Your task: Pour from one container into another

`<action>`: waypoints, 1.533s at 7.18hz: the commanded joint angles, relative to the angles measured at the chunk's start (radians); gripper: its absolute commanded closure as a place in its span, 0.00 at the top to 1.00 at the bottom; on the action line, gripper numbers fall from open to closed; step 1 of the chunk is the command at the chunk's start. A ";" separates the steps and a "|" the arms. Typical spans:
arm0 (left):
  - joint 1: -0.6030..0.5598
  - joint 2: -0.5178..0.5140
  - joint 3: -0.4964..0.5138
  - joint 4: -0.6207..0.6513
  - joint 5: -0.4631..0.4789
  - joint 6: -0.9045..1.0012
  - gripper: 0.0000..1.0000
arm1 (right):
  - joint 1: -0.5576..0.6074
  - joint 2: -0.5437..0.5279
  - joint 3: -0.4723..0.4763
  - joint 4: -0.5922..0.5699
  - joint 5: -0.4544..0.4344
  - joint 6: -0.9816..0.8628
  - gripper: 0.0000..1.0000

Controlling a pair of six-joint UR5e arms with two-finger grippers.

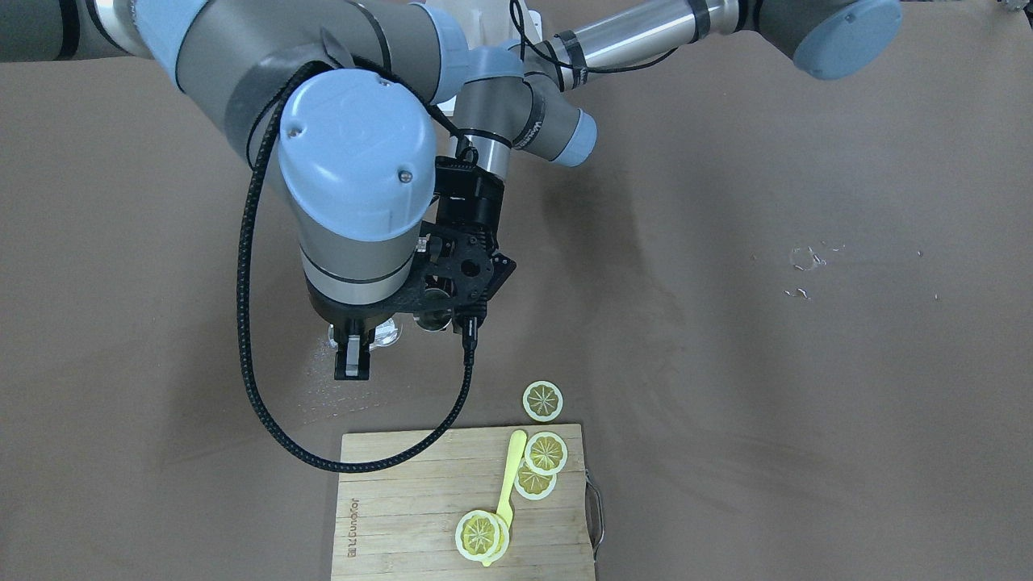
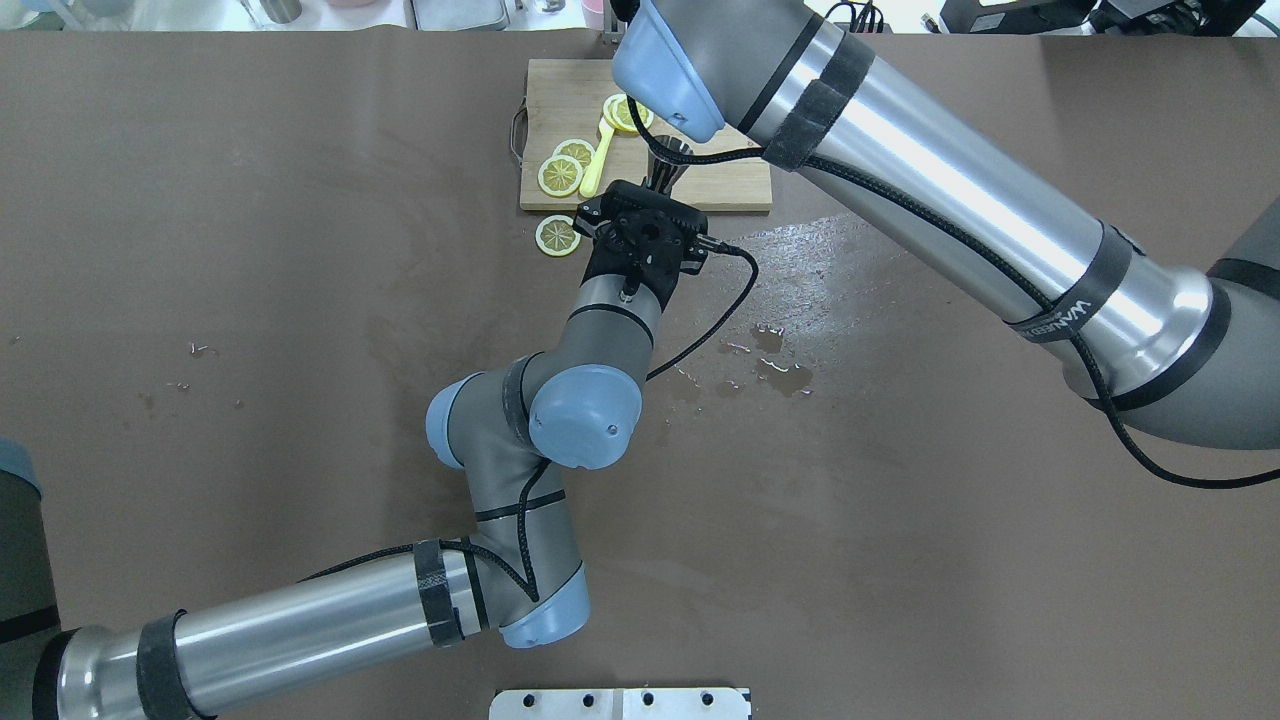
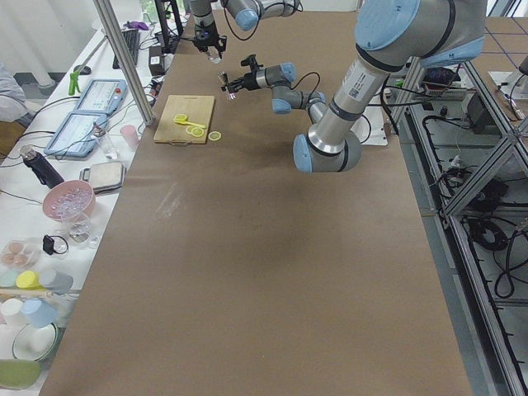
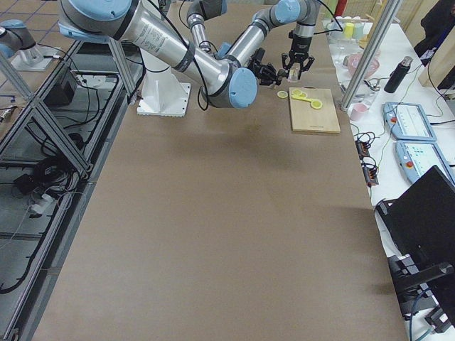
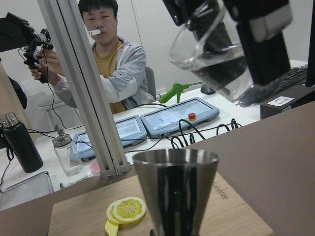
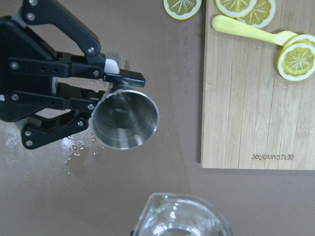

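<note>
Left pincer (image 6: 114,104) clamped on an upright steel cup (image 5: 176,191), mouth open to receive, over the wet desk (image 6: 167,167) beside the board (image 6: 246,108); right pincer (image 5: 237,49), closed on a tilted glass (image 5: 197,49) of water, hangs above, apparently ready to pour.

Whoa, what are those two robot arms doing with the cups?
They are set up to pour water. The left end effector holds a shiny metal cup upright above the table. The right end effector holds a clear glass cup with water in it, tilted over the metal cup. No stream of water shows. Some drops are on the table, and lemon slices lie by a wooden board.
</note>
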State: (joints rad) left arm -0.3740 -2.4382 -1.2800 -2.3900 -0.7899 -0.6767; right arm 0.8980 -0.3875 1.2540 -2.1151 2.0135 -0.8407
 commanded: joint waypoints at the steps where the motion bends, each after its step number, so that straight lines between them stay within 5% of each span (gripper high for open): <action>1: 0.004 0.005 -0.001 -0.003 -0.005 0.002 0.00 | -0.007 0.009 -0.008 -0.003 -0.021 0.003 0.00; 11: 0.004 0.010 0.001 -0.006 0.000 0.023 0.00 | -0.074 0.035 -0.028 -0.008 -0.096 0.031 0.00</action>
State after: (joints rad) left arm -0.3696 -2.4298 -1.2782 -2.3959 -0.7909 -0.6554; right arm 0.8302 -0.3543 1.2249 -2.1232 1.9276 -0.8144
